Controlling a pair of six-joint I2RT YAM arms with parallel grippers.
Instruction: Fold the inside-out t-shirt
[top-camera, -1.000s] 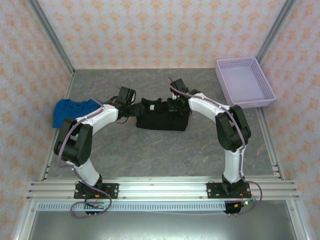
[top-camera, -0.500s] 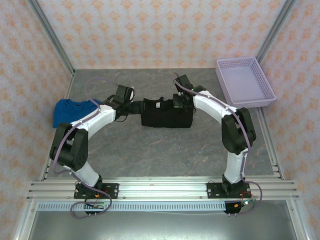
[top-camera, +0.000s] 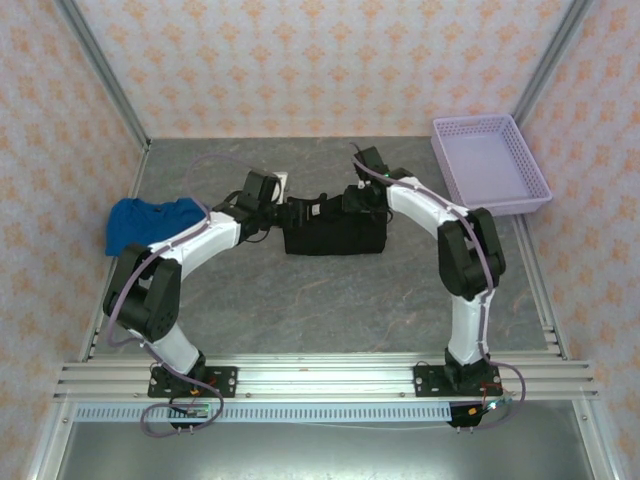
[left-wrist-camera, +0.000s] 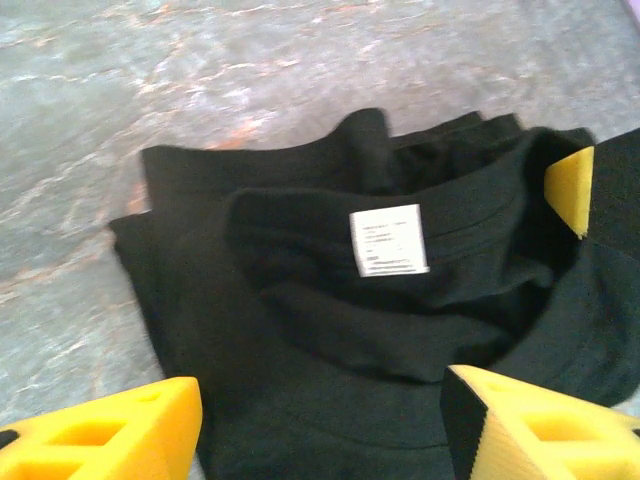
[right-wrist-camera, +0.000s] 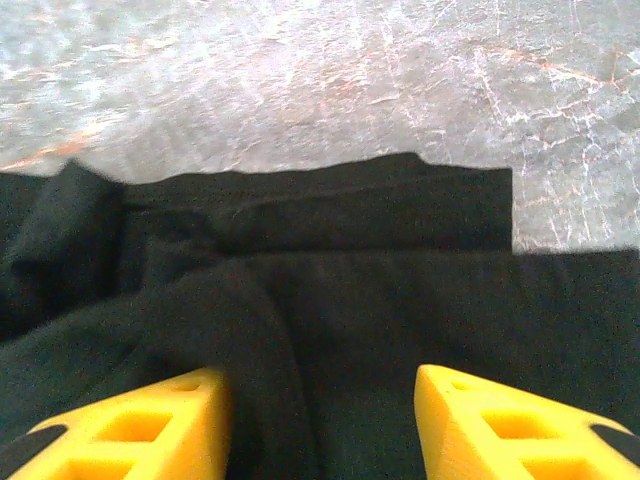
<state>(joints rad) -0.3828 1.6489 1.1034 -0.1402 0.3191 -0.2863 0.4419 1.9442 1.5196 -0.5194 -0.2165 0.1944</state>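
From the top camera you've got the inside-out t-shirt (top-camera: 335, 230) lying as a chunky black rectangle on the grey table (top-camera: 300, 300), roughly mid-table and between the two arms. Your left gripper (top-camera: 277, 212) sits at the shirt's left end and your right gripper (top-camera: 353, 200) is over its far edge. I can't tell the jaws from up here. A blue garment (top-camera: 150, 222) is bunched at the table's left edge, well apart from the shirt, and a purple basket (top-camera: 490, 165) sits in the far right corner.

Left wrist cam: your jaws are wide apart, with the yellow fingertips (left-wrist-camera: 110, 435) low in the frame on either side. Nothing is pinched, just black cloth below. The collar faces you with a white label (left-wrist-camera: 388, 240) showing and folded layers behind it. Another yellow pad (left-wrist-camera: 570, 178) pokes in at the right edge, against the cloth.

Right wrist cam: jaws apart here too, with the yellow fingers (right-wrist-camera: 130, 425) on either side of a rumpled ridge of black cloth. Further out, the shirt's folded edge ends against bare table.
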